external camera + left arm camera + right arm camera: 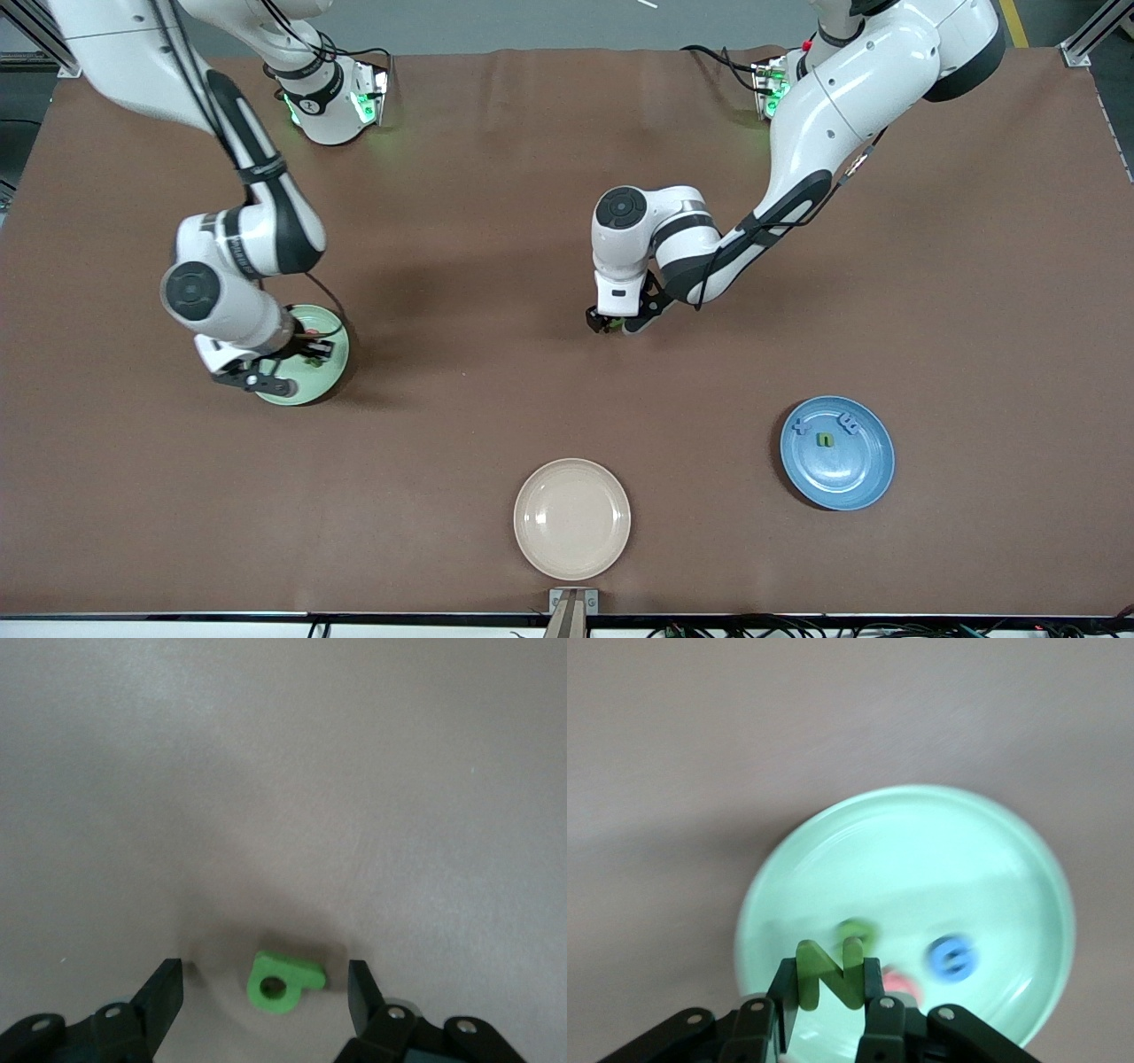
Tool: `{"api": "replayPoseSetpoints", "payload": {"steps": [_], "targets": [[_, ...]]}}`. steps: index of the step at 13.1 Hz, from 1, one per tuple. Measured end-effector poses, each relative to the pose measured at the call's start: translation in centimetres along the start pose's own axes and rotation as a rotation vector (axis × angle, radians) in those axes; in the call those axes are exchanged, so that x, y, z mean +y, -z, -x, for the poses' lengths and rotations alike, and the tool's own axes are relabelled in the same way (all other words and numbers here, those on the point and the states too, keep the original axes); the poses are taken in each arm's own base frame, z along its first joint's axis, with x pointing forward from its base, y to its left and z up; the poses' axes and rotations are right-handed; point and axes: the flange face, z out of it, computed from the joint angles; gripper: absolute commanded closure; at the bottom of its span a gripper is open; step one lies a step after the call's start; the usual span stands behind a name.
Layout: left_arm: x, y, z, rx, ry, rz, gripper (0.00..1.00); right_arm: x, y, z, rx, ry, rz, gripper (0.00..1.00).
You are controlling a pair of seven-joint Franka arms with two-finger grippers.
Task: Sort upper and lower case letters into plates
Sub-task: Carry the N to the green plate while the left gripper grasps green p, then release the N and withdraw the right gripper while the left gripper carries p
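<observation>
Left gripper (264,992): low over the brown table (496,177) near its middle, fingers apart, one on each side of a letter, not touching it.
Small green looped letter (282,981): flat on the table between those fingers. Its round loop faces the wrist camera and its short bar sticks out sideways toward one finger.
Right gripper (830,1001): over the pale mint green round plate (992,850), pinched tight on a letter.
Flat green letter N (829,972): held on its edge, standing up out of the fingers, face toward the wrist camera.
In the mint plate: a blue G (952,958), a pink-red letter (902,981) and a blurry green letter (858,930).
Round blue plate (864,483): toward the left arm's end, nearer the front camera, holding a blue x (802,426), a small green n (826,439) and a blue m (849,424).
Beige-cream round plate (572,518): nearest the front camera.
</observation>
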Motion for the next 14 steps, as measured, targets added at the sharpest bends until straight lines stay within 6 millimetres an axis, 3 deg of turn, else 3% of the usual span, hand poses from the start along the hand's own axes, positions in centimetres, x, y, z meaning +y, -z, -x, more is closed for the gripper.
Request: {"api": "replayPoseSetpoints", "payload": {"steps": [2,4,5,7,8,11,12,14], "targets": [[0.3,-0.3,0.0,0.009,0.002,-0.001,0.27,3.8,-1.5,-0.7,0.025,0.03,-0.012,1.0],[0.5,-0.2,0.0,0.011,0.002,0.0,0.37,4.8,-3.9,-1.0,0.034,0.04,-0.02,1.0],[0.5,-0.2,0.1,0.008,0.005,-0.001,0.42,4.5,-4.9,-0.9,0.033,0.044,-0.023,0.94],[0.8,0.1,0.0,0.0,0.017,0.003,0.53,3.8,-6.2,-1.1,0.036,0.053,-0.032,0.03],[0.8,0.1,0.1,0.0,0.019,0.001,0.59,3.7,-6.4,-1.3,0.037,0.055,-0.034,0.0],[1.1,0.3,0.2,-0.001,0.019,0.005,0.91,3.6,-5.9,-1.8,0.032,0.054,-0.032,0.0],[1.2,0.6,0.2,0.0,0.02,0.008,0.98,3.6,-5.6,-2.0,0.013,0.054,-0.027,0.0],[1.2,0.5,0.2,0.001,0.014,0.008,0.99,3.6,-3.4,-2.5,-0.04,0.056,-0.013,0.0]]}}
